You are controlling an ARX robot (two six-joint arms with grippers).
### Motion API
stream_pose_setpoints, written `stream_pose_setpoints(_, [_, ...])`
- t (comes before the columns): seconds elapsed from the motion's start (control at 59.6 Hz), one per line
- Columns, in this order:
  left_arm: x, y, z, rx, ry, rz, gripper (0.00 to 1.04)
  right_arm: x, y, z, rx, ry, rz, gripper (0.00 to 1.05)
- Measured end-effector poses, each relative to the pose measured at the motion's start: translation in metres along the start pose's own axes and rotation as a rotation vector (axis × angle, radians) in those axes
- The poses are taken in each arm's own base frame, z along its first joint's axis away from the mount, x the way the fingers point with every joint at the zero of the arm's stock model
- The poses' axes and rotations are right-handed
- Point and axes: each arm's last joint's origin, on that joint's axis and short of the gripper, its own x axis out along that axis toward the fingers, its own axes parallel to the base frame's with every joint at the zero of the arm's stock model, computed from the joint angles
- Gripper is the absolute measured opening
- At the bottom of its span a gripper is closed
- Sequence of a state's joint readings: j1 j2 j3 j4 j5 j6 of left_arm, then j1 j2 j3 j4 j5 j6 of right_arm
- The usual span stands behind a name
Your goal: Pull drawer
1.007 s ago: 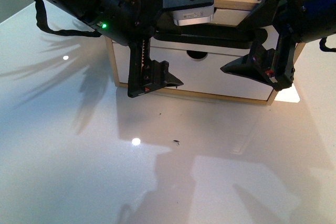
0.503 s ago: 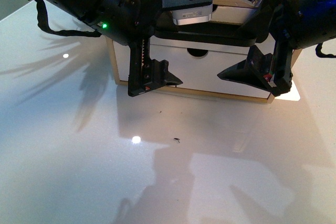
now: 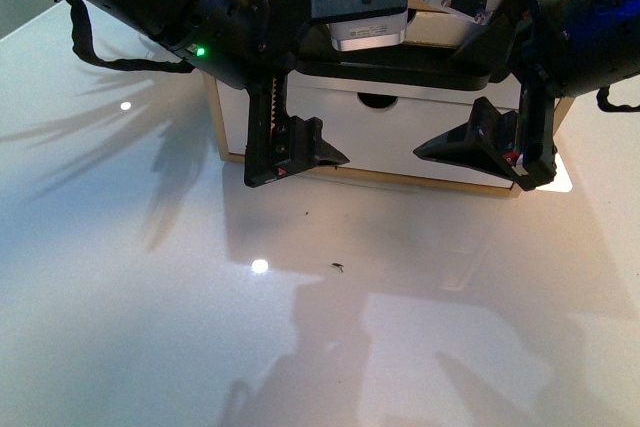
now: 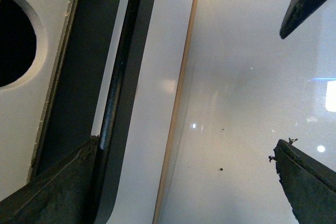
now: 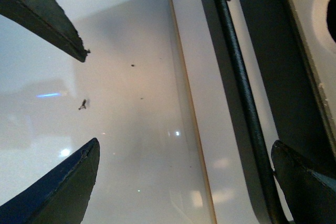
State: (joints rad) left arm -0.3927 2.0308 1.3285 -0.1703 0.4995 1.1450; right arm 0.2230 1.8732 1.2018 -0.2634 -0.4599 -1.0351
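— Two questions first: what lies closest, and where is the drawer?

— Closest is a glossy white tabletop [image 3: 150, 347] with several tiny dark specks [image 3: 335, 268] on it. Beyond that, two black grippers hang low. Farthest back, at the far side of the tabletop, sits a low wooden cabinet [image 3: 400, 180]. The drawer [image 3: 400, 142] is its wide white front.

— What are the grippers doing?

— The left gripper [image 4: 185, 148] is spread wide. One finger [image 4: 58, 187] sits in the black recess at the long bar handle [image 4: 118, 77], and the other hangs out over the tabletop. The right gripper [image 5: 185, 148] mirrors it, equally wide, with one finger [image 5: 307, 190] at the bar. Neither is clamped on anything.

— How will the drawer handle?

— Probably stiff and fairly light, being painted wood with a rigid bar. The bar is the place to take hold, towards both ends, so the pull runs straight and the drawer does not jam crooked. The cabinet might skid on that slick tabletop. Whether the drawer is already out a little, I cannot tell.
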Motion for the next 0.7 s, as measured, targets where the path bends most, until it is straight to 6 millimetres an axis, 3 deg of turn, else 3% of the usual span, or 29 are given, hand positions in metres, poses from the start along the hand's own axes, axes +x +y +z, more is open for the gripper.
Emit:
stream_pose_setpoints(0.419, [-0.013, -0.021, 0.001, 0.033, 0.004, -0.079, 0.97, -0.012, 0.018, -0.001, -0.018, 0.005, 0.079, 0.96])
stream_pose_setpoints(0.705, [-0.031, -0.047, 0.002, 0.059, -0.005, -0.11, 0.97, -0.023, 0.048, 0.0, -0.043, -0.002, 0.123, 0.96])
